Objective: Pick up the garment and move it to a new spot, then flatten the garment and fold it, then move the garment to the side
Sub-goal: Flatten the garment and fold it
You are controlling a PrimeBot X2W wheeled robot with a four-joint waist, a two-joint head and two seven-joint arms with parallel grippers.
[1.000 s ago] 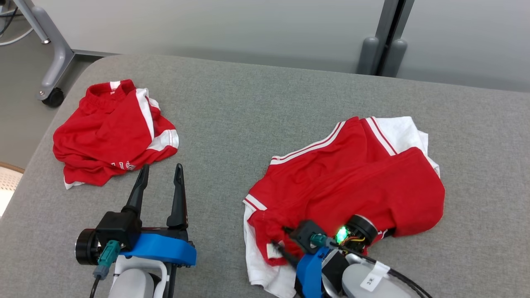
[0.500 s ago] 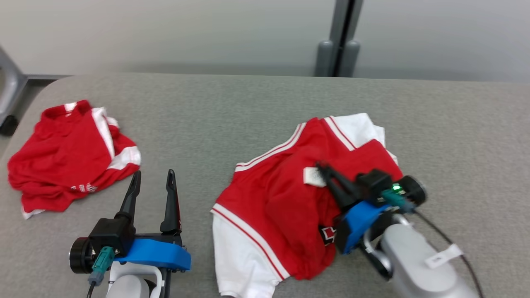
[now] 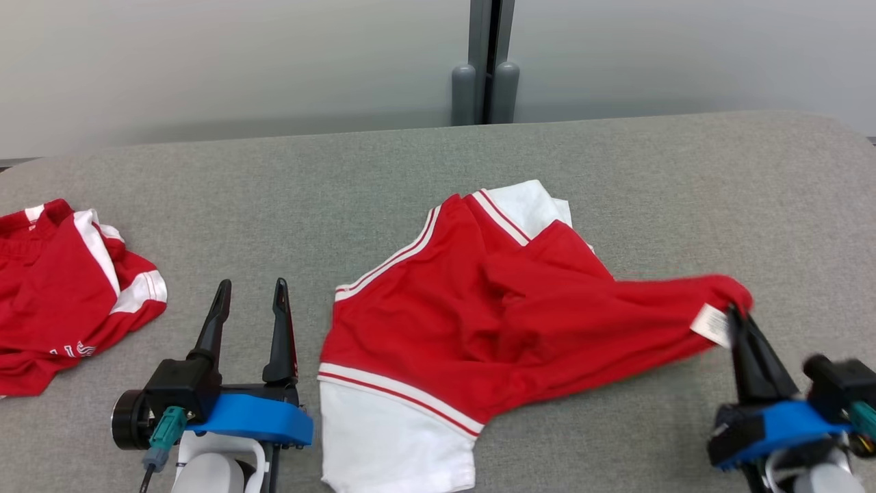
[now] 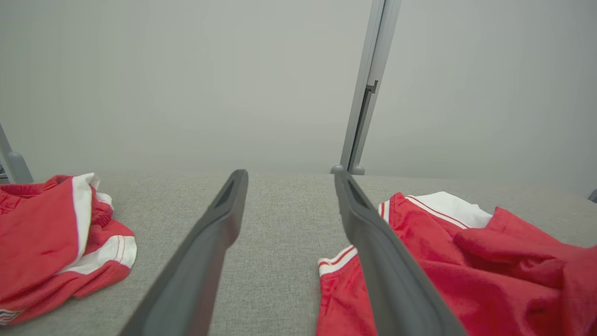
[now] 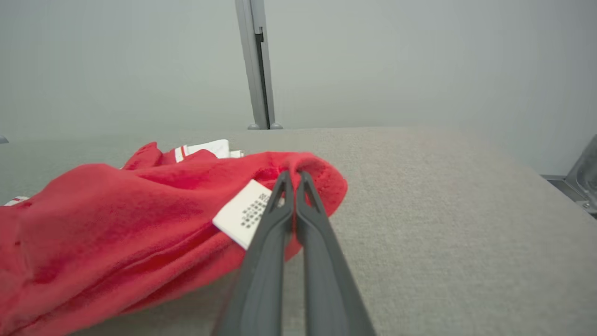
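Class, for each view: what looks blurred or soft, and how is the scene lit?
Head view: right gripper blurred, garment mostly sharp, light even, shadows faint. Left wrist view: left gripper soft near the lens. Right wrist view: label print too fuzzy to read.

Head camera looks down on the table (image 3: pixel 684 171); both wrist cameras skim low along it (all share the garment (image 3: pixel 520 322)).

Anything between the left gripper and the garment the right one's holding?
Nothing visible. The open left gripper sits beside the garment with only bare table between them. The second red garment lies on the gripper's other side. The right gripper is shut on the garment's corner.
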